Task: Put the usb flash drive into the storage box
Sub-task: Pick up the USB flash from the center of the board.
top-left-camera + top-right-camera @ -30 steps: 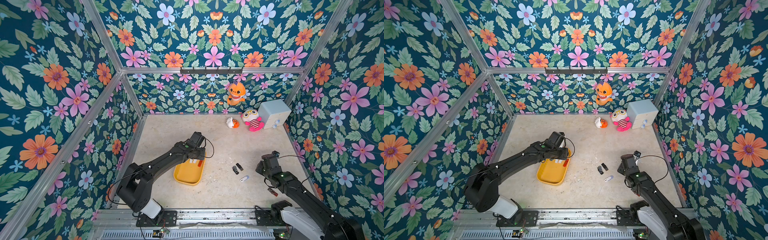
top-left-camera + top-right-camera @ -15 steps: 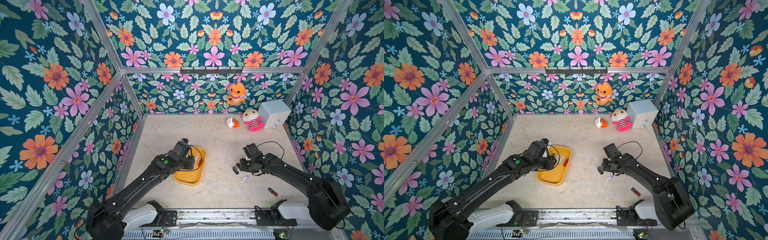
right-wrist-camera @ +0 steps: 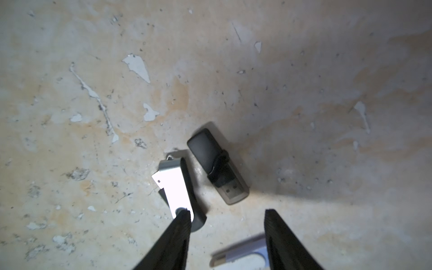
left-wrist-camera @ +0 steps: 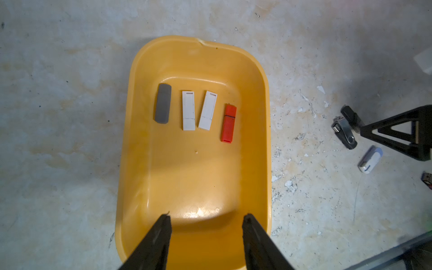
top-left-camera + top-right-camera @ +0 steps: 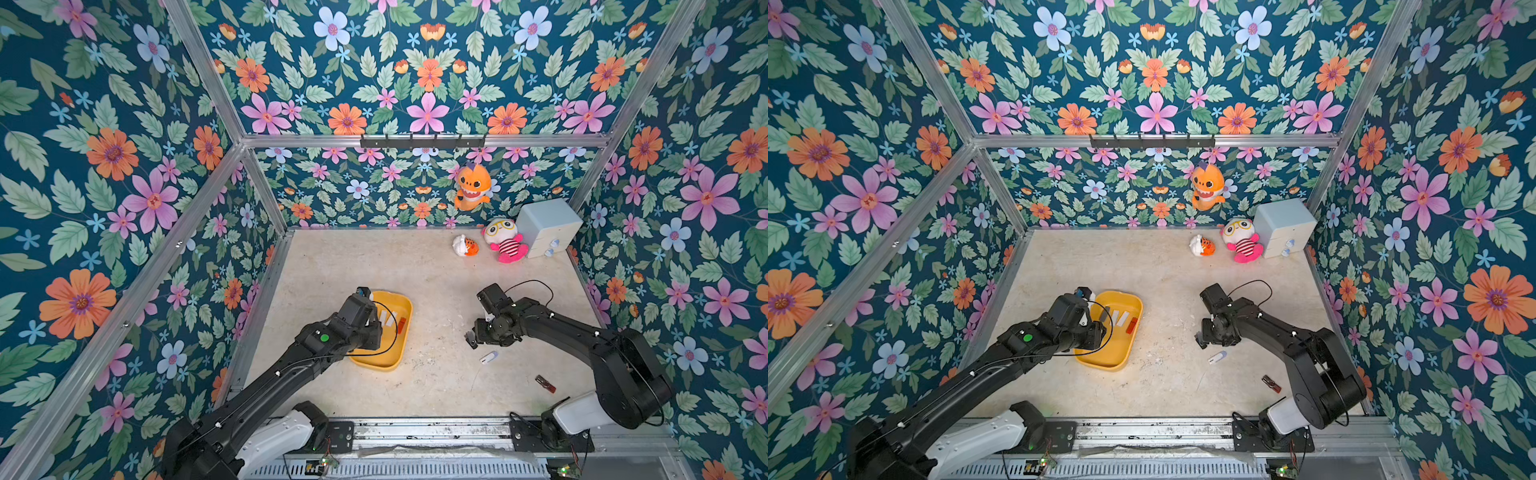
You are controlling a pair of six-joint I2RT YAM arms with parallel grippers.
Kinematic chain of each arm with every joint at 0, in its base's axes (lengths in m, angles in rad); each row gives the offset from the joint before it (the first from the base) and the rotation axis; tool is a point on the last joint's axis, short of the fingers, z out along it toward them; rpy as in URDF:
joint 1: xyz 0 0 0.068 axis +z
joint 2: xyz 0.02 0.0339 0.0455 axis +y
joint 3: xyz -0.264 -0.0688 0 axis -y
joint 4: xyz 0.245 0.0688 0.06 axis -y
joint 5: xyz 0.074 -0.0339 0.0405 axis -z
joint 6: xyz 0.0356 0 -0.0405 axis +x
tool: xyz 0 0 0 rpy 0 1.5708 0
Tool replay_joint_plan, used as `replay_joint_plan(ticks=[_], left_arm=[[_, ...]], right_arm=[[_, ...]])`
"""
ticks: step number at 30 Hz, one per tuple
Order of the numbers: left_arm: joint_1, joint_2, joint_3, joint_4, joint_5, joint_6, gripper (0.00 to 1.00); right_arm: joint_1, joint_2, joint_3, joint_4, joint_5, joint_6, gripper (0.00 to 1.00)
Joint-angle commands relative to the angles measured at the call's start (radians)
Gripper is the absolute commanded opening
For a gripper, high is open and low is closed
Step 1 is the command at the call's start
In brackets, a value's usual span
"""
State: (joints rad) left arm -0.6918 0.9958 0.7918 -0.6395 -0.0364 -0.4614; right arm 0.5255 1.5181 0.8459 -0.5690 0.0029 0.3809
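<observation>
Left wrist view gives the clearest count: the storage box [image 4: 194,177], at about 8 o'clock on the table [image 5: 415,270], already holds four drives in a row. They are a grey flash drive [image 4: 163,103], two white flash drives [image 4: 188,110] and a red flash drive [image 4: 228,123], all flat on its floor. The left hand [image 4: 205,217] hangs over the box's near end, jaws apart and empty. Moving right, four drives are not yet in. At about 4 o'clock the right hand [image 3: 226,212] hovers low, jaws apart and gripping nothing, over a silver swivel drive [image 3: 174,184] and a black capped drive [image 3: 217,166] lying just beside each other. One fingertip overlaps the swivel drive's pivot end; whether it touches I cannot tell. A white-and-blue drive [image 5: 488,357] lies near, at the hand's 5 o'clock, and a dark red drive [image 5: 545,384] lies farther out. The job looks roughly half done. The table is mottled beige, scuffed and flecked with chipped white patches. At 1 o'clock sit a small orange-and-white toy [image 5: 465,246], a pink plush doll [image 5: 505,245] and a pale blue drawer cabinet [image 5: 548,226]. On the back wall an orange plush [image 5: 473,191] hangs beneath a hook rail [image 5: 422,142], and floral wallpaper [image 5: 124,166] in an aluminium frame [image 5: 199,174] closes in three sides.
</observation>
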Motion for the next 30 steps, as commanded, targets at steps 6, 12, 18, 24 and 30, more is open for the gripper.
replay_joint_plan(ticks=[6,12,18,24,30], left_arm=[[0.002,-0.002,-0.012,0.018,-0.032,0.009,0.55],[0.001,0.001,-0.015,0.015,-0.051,0.002,0.56],[0.002,0.004,-0.014,0.012,-0.063,-0.003,0.56],[0.000,0.001,-0.016,0.011,-0.072,-0.006,0.56],[0.001,0.003,-0.017,0.012,-0.073,-0.006,0.57]], right_arm=[[0.001,0.083,0.060,-0.035,0.065,-0.052,0.56],[0.002,0.158,0.105,-0.051,0.056,-0.073,0.52],[0.001,0.186,0.113,-0.053,0.042,-0.075,0.47],[0.001,0.186,0.108,-0.043,0.021,-0.073,0.35],[0.002,0.176,0.105,-0.044,0.017,-0.057,0.24]])
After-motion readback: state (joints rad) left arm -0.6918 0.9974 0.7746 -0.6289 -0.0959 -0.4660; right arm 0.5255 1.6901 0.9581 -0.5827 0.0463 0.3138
